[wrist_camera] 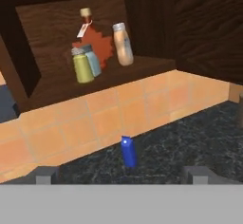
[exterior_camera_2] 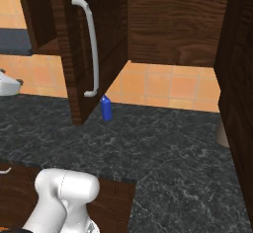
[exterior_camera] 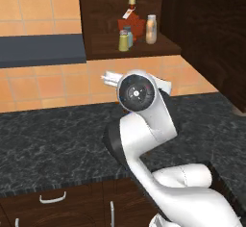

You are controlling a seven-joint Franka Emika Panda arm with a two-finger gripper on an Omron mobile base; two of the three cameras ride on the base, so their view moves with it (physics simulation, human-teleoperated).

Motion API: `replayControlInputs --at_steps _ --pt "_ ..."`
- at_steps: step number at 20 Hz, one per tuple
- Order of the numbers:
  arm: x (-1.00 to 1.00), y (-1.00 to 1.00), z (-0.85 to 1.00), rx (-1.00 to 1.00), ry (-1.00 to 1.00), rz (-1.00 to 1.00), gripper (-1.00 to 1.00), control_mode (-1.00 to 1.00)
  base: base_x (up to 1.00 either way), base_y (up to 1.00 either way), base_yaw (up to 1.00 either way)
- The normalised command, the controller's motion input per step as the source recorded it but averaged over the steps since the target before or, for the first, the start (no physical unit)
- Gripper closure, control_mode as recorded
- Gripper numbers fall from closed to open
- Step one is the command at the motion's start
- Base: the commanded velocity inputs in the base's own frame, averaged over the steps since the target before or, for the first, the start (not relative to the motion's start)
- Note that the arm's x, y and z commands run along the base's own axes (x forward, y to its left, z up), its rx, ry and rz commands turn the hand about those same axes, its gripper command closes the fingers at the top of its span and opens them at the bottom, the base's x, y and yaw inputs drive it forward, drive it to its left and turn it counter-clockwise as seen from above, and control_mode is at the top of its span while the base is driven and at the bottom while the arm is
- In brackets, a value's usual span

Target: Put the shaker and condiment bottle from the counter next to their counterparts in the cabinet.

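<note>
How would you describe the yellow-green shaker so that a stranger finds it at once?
Look into the open dark wood cabinet above the tiled wall, at its shelf. Four small containers stand there together; the shaker is the front left one. It alone is yellow-green, shorter than the tan bottle and the red leaf-shaped bottle.

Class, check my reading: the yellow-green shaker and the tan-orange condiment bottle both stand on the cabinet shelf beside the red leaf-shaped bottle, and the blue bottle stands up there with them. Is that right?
Not quite. The blue bottle stands on the counter below, by the tiled wall, as the hand view shows. The shaker and condiment bottle are indeed on the cabinet shelf beside the red leaf-shaped bottle.
</note>
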Motion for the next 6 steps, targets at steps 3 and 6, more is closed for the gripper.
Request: replayControlInputs --at_steps 3,6 --pt "-1.00 0.62 -0.25 -0.08 -0.03 0.07 -1.00 -1.00 0.00 0.00 0.00" --pt "-1.00 0.60 -0.21 -0.06 -0.03 0.07 -1.00 -1.00 0.00 0.00 0.00"
